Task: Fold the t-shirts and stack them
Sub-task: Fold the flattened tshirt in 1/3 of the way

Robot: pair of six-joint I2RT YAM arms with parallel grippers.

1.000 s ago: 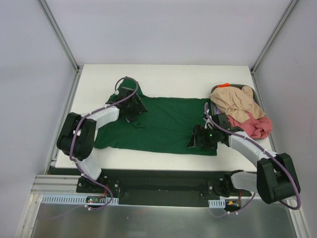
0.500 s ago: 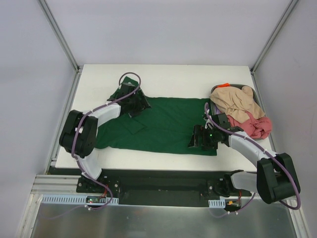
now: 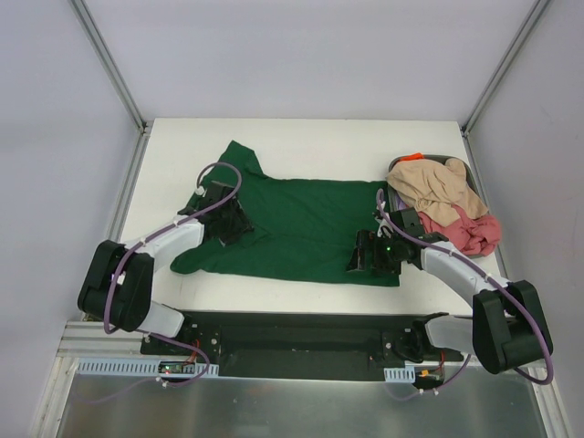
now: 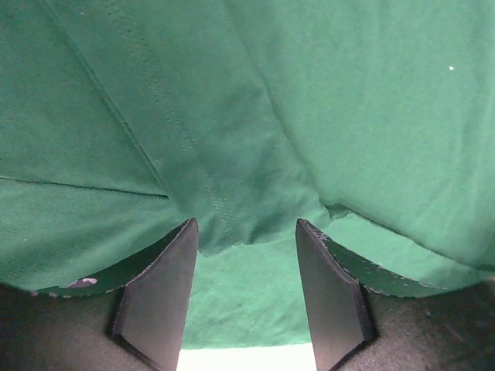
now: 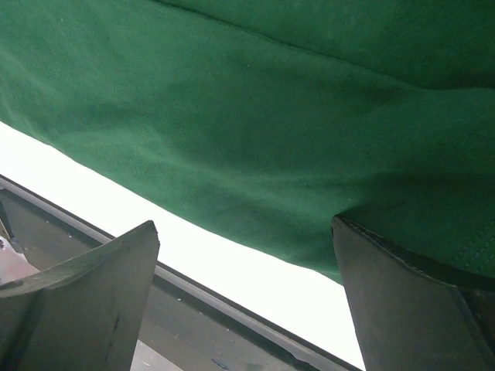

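The large dark green t-shirt (image 3: 301, 228) lies spread flat across the middle of the table, one sleeve (image 3: 239, 157) pointing to the far left. My left gripper (image 3: 228, 224) is open low over its left part; in the left wrist view (image 4: 246, 226) a stitched fold of green cloth (image 4: 224, 209) lies at the fingertips, not pinched. My right gripper (image 3: 367, 251) is open over the shirt's near right corner; the right wrist view (image 5: 244, 224) shows the shirt's edge (image 5: 255, 232) between wide-open jaws. The beige shirt (image 3: 433, 187) and the pink-red shirt (image 3: 476, 233) lie heaped at the right.
The heap sits in a dark tray (image 3: 465, 169) at the right edge, with an orange bit (image 3: 415, 157) at its back. The black near rim of the table (image 5: 232, 305) runs just beyond the shirt's edge. Bare white table (image 3: 319, 141) lies behind the shirt.
My left gripper has pulled back toward the near left. The far-left sleeve still lies spread out toward the back. The right arm has not moved.
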